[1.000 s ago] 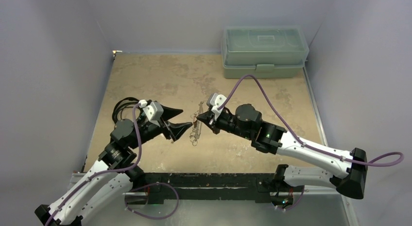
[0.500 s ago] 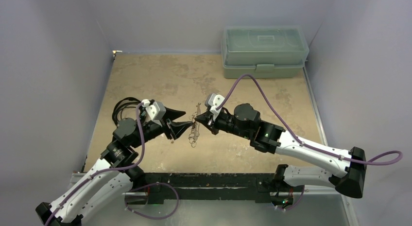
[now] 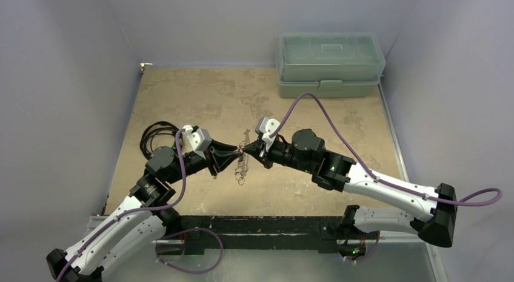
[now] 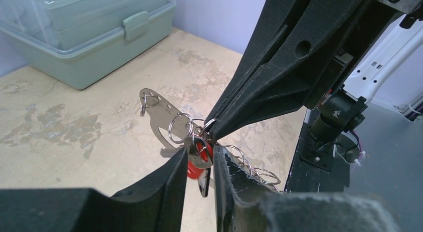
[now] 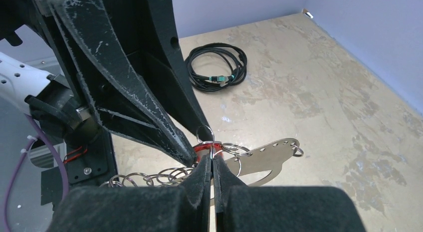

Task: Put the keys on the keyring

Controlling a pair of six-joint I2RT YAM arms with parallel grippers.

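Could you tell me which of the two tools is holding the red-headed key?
Neither yet: the left tool is still closing its fingers around the key; the right tool grips the keyring instead.

The tiny silver key with a red plastic head hangs blade-down, its head against a wire ring of the keyring. This is a flat, silvery oval plate pierced with holes, tilted over the table, with thin linked rings trailing off it.

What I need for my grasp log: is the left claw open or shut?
Still slightly open, closing on the red-headed key: in the left wrist view the left claw has its fingers on either side of the key.
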